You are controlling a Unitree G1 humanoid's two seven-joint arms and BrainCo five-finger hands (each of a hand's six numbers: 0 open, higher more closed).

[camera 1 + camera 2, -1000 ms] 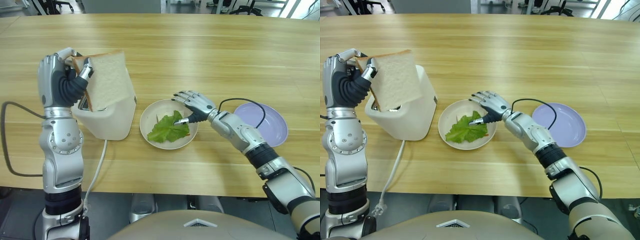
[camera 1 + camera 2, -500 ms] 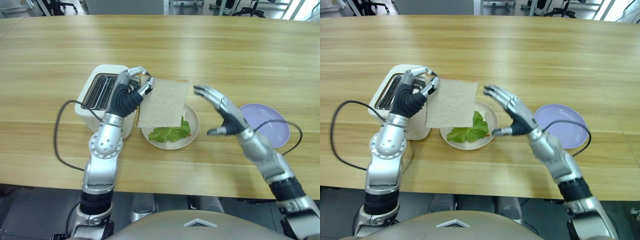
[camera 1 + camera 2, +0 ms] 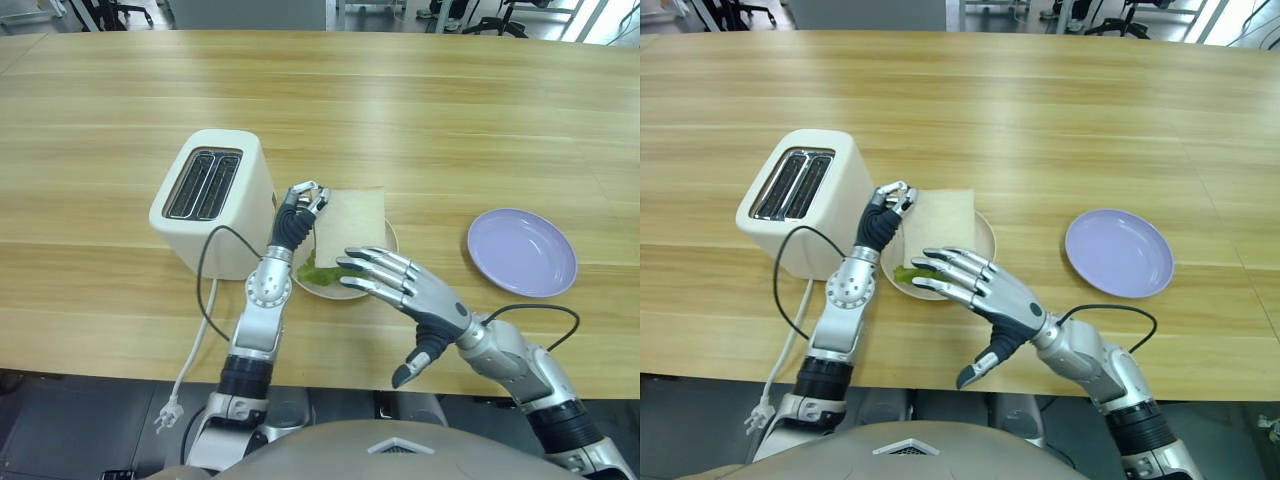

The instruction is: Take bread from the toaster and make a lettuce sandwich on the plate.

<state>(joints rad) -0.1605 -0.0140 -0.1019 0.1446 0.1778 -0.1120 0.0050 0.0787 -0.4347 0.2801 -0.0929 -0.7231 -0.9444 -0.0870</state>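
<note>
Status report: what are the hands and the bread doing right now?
Left hand shut on bread, slice held above lettuce on the plate. Right hand open, raised in front of the plate. Nothing in the way.

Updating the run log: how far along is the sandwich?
Done: a bread slice is out of the toaster, and lettuce lies on the plate. In hand: the left hand grips the slice's edge, holding it over the lettuce; the right hand is open nearby. Left: release the slice.
</note>
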